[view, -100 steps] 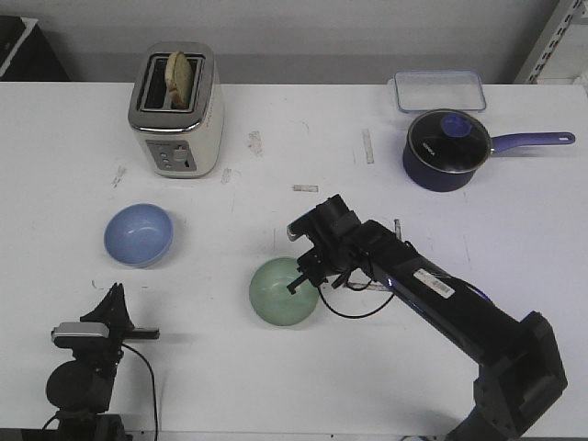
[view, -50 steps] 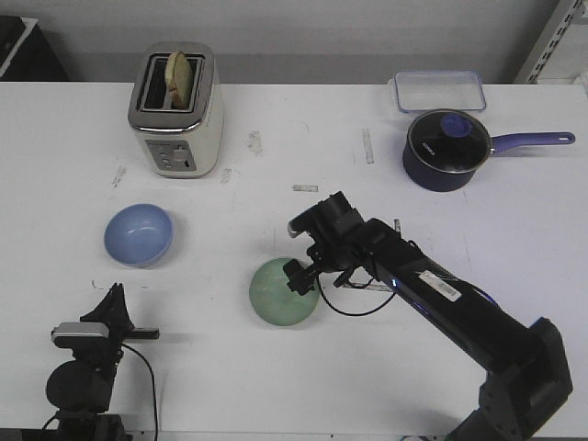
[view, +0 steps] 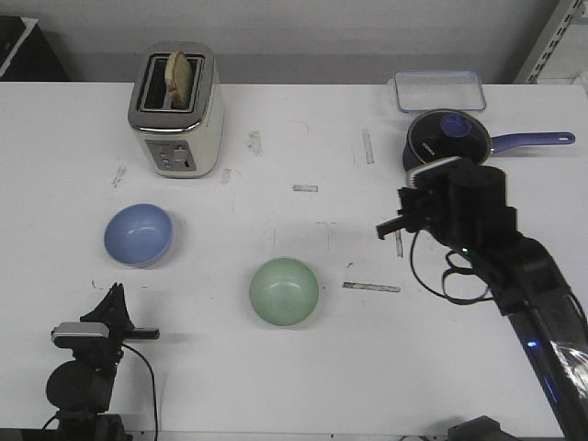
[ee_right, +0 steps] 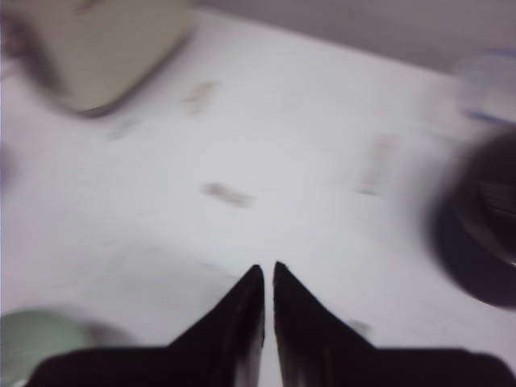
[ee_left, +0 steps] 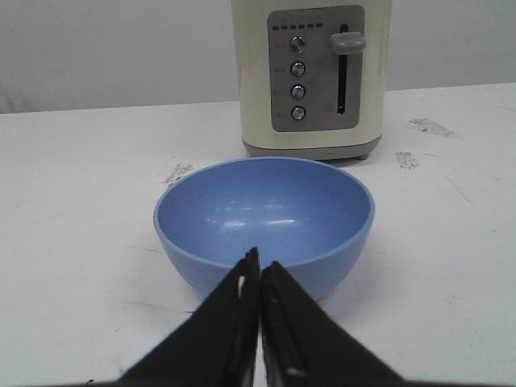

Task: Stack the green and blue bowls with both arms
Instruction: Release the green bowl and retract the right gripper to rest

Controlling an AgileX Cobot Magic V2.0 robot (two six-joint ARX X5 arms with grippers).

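Note:
The pale green bowl [view: 284,291] sits upright on the white table [view: 303,367], near its front middle; the blurred right wrist view catches only its edge [ee_right: 32,347]. The blue bowl [view: 138,233] rests at the left, in front of the toaster. My left gripper [view: 114,296] is low at the front left, shut and empty, its tips [ee_left: 260,262] just short of the blue bowl [ee_left: 264,214]. My right gripper [view: 386,226] hangs above the table right of centre, well away from the green bowl, shut [ee_right: 268,270] with nothing in it.
A cream toaster [view: 176,110] with bread in its slot stands at the back left. A dark navy saucepan [view: 447,150] with a long handle and a clear lidded box [view: 439,90] are at the back right. Tape marks dot the table.
My right arm has pulled off the green bowl's right rim, swinging up and to the right. The green bowl stays in place. The left arm and blue bowl have not moved.

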